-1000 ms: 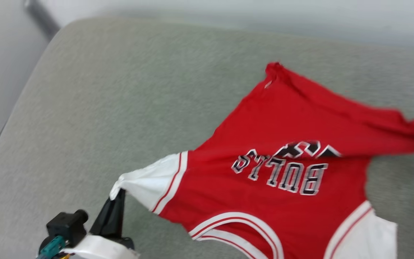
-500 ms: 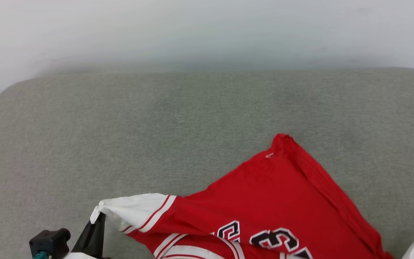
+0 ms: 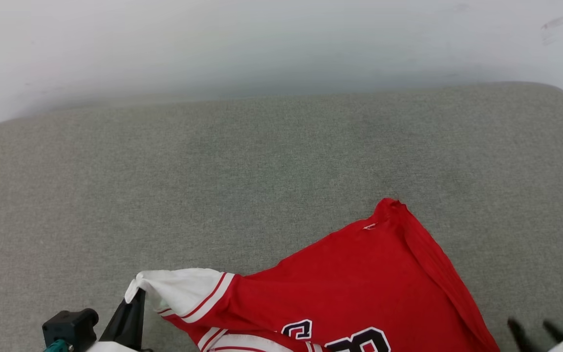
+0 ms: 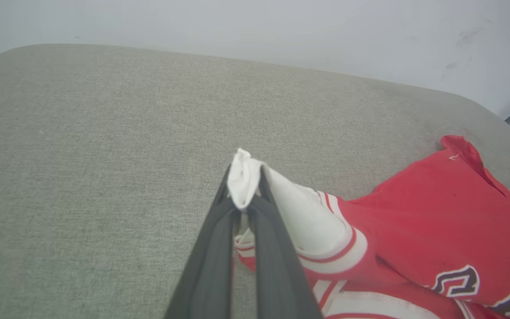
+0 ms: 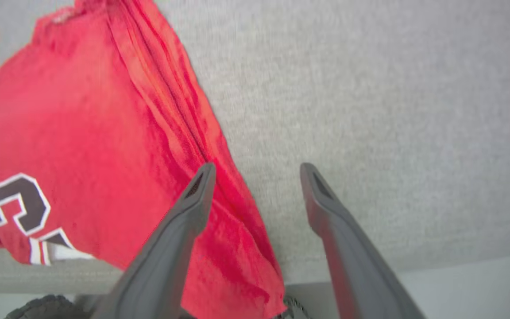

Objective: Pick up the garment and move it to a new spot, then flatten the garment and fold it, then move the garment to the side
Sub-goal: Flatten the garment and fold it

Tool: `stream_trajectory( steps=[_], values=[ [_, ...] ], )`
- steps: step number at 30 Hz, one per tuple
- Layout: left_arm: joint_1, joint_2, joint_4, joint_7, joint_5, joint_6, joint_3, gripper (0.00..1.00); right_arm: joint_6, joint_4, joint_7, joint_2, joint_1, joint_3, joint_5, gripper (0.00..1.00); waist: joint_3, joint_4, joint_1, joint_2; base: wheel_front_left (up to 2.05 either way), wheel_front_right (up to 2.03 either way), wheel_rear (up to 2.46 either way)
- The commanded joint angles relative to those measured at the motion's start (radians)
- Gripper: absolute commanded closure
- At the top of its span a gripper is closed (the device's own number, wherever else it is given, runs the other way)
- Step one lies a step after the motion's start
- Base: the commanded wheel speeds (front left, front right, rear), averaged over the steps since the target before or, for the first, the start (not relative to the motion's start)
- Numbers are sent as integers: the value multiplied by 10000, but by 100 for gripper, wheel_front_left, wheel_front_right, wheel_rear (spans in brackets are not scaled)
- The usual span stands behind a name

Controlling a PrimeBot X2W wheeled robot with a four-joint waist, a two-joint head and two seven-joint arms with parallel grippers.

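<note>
Down at the lower left of the head view, the left gripper (image 3: 137,296) has its jaws clamped on the garment (image 3: 359,283), at the very tip of its white sleeve (image 3: 184,288). The left wrist view shows the two dark fingers (image 4: 210,257) pressed together, with a tuft of white cloth poking out past their tips.

At the lower right, the right gripper (image 3: 533,330) has its jaws apart and holds nothing. In the right wrist view, the finger on that view's left stands in front of the garment's bunched red side edge. The other finger is over bare grey-green fabric. Whether either one touches the cloth cannot be told.

The garment lies on the near part of the surface (image 3: 213,171), between the two grippers. Red-and-white striped trim (image 3: 213,296) marks where the sleeve meets the red body. Dark, white-outlined letters (image 3: 359,340) are cut off by the bottom of the head view.

Farther out, the red body narrows to a rumpled corner (image 3: 389,208) pointing away from the robot, with a small white mark just beside it. Beyond that corner the surface runs bare to its rounded far edge, and behind it stands a pale wall (image 3: 262,39).
</note>
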Motion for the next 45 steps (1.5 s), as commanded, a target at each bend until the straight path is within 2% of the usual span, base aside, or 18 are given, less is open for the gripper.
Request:
stream_trajectory(
  steps=[1, 6, 9, 12, 15, 17, 18, 19, 24, 31, 36, 37, 38, 39, 45],
  values=[
    [-173, 30, -68, 1, 54, 1, -44, 100, -5, 22, -972, 40, -466, -65, -71, 0, 117, 56, 1, 0, 0, 0, 0],
    [-563, 21, -119, -12, 182, -52, -202, 100, -3, 700, -3280, 60, -1749, 174, -126, 0, 551, 263, 1, 0, 0, 0, 0],
    [-827, -40, -45, -96, 235, -97, -316, 100, -3, 1320, -3997, -21, -2742, 553, -126, 0, 865, 404, 1, 0, 0, 0, 0],
    [-1122, -99, 7, -104, 247, -182, -431, 100, -3, 1914, -4121, -228, -3764, 1029, -74, 0, 1192, 608, 1, 0, 0, 0, 0],
    [-1373, -99, -11, -164, 232, -236, -453, 100, -3, 2430, -3212, -702, -4765, 1787, 215, 0, 1531, 808, 1, 0, 0, 0, 0],
    [-1533, -107, 0, -200, 237, -292, -494, 100, -3, 2556, -2162, -1192, -5418, 2367, 455, 0, 1717, 929, 1, 0, 0, 0, 0],
    [-1651, -120, 6, -283, 253, -241, -455, 100, -2, 2602, -962, -1554, -6051, 2823, 792, 0, 1917, 1010, 1, 0, 0, 0, 0],
    [-1715, -132, 9, -306, 247, -233, -446, 100, -3, 2567, -415, -1728, -6364, 2985, 948, 0, 2015, 1054, 1, 0, 0, 0, 0],
    [-2048, -148, -17, -478, 253, -327, -477, 100, -3, 2542, 1992, -2263, -7506, 3711, 1278, 0, 2558, 1306, 1, 0, 0, 0, 0],
    [-2442, -257, 71, -647, 278, -447, -633, 100, -3, 3192, 3113, -2356, -8085, 4398, 1460, 0, 3075, 1587, 1, 0, 0, 0, 0],
    [-2574, -332, 248, -782, 186, -527, -720, 100, -3, 4263, 3983, -2199, -7769, 4967, 1862, 0, 3208, 1701, 1, 0, 0, 0, 0],
    [-2591, -341, 282, -815, 178, -550, -730, 100, -3, 4387, 4084, -2185, -7713, 5059, 1897, 47, 3206, 1719, 1, 0, 0, 0, 0],
    [-2615, -343, 322, -825, 177, -556, -740, 100, -3, 4452, 4103, -2164, -7705, 5116, 1942, 82, 3195, 1734, 1, 0, 0, 0, 0],
    [-2637, -333, 372, -846, 169, -569, -737, 100, -3, 4525, 4148, -2142, -7726, 5152, 2016, 100, 3168, 1737, 1, 0, 0, 0, 0],
    [-2778, -206, 517, -1000, 245, -605, -719, 100, -3, 4612, 3687, -2247, -8287, 5228, 2134, 100, 2718, 1637, 1, 0, 0, 0, 0]
  ],
)
